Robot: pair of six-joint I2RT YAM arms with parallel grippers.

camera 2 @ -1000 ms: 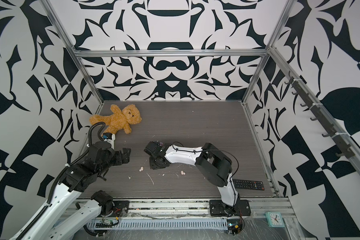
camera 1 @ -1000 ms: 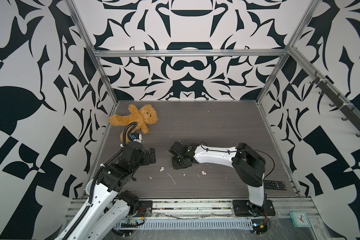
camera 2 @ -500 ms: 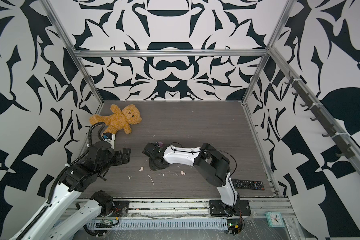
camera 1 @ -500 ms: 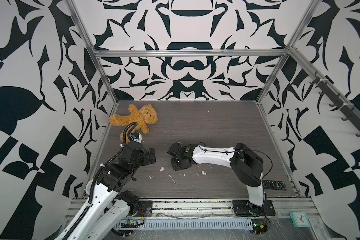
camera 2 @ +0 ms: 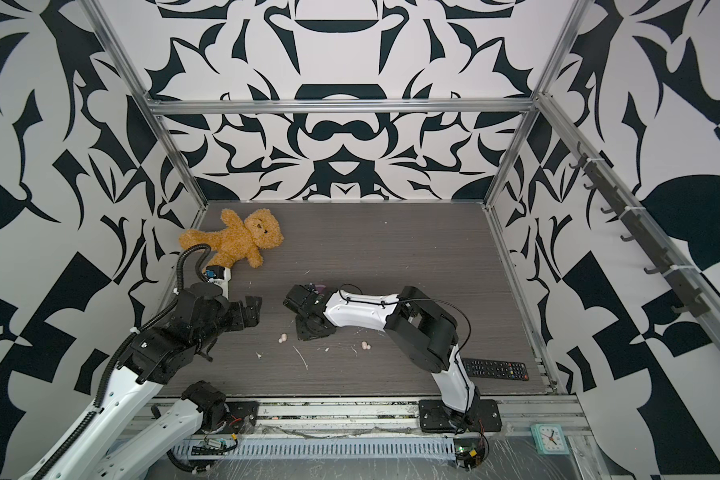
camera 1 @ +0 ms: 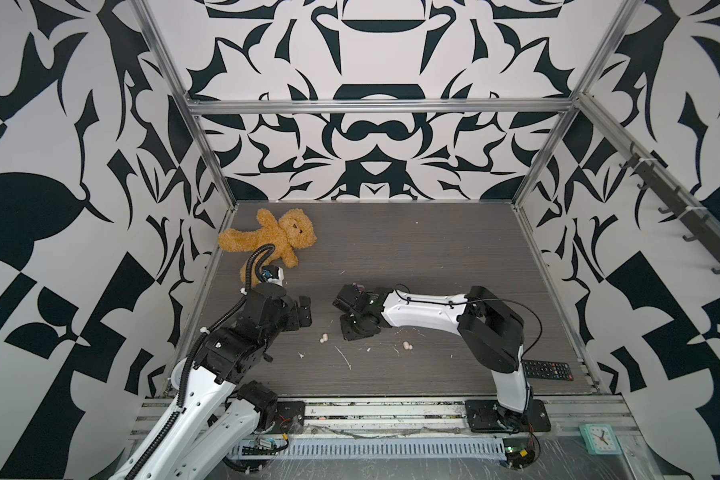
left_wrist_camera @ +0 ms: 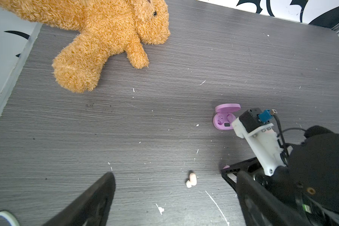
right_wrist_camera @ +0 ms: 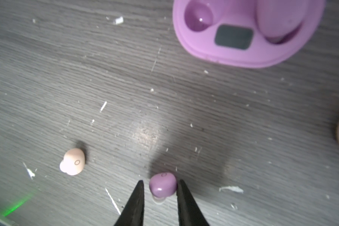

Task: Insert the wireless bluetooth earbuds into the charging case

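One of the four is home. In my right wrist view a seated lilac earbud [right_wrist_camera: 276,19] fills one socket of the open lilac charging case [right_wrist_camera: 262,56], and the empty socket [right_wrist_camera: 199,17] beside it waits for its twin.

That twin, the loose lilac earbud [right_wrist_camera: 162,185], lies on the table [camera 1: 433,257] near the case and apart from it. My right tool [right_wrist_camera: 160,181] is down around it with its jaws narrow. One fingertip touches the bud and a sliver of table shows at the other, so I judge it bracketed but not clamped. What is left for this one is the pinch, a short carry to the case and the seating.

The peach pair is untouched. One peach earbud [right_wrist_camera: 72,161] lies just beside the lilac one, and the second peach earbud [camera 1: 407,345] lies on the table beside my right arm. A peach shape cut off at the edge of my right wrist view may be their case, but I cannot tell.

My left tool [camera 1: 304,311] hangs wide open over the table, holding nothing.

So I put it at about a quarter done.
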